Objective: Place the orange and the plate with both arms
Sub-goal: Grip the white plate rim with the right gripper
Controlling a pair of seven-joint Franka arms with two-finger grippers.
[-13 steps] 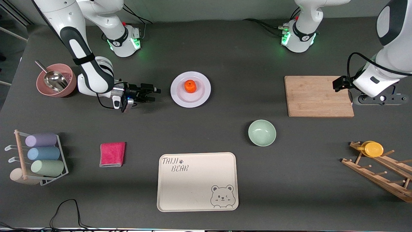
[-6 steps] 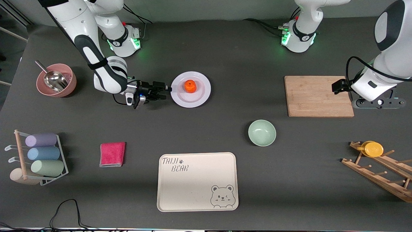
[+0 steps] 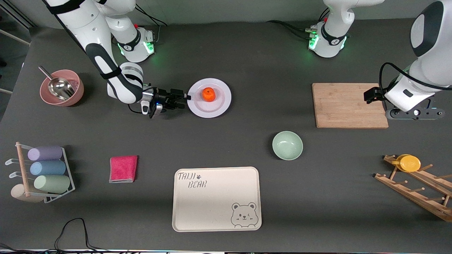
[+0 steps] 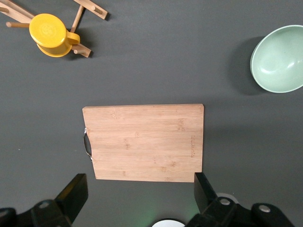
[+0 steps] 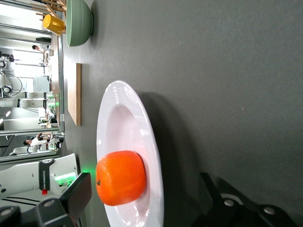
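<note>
The orange [image 3: 209,94] sits on the plate [image 3: 219,106], just beside the tips of the right claw [image 3: 186,100], which is low at the plate's rim on the side toward the right arm's end of the desk [image 3: 247,63]. The left claw [image 4: 137,198] hangs over the cutting board [image 3: 349,105], well apart from the plate

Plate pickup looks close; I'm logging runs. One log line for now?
right gripper: open, at plate rim | orange: on plate | left gripper: open, over cutting board
</note>
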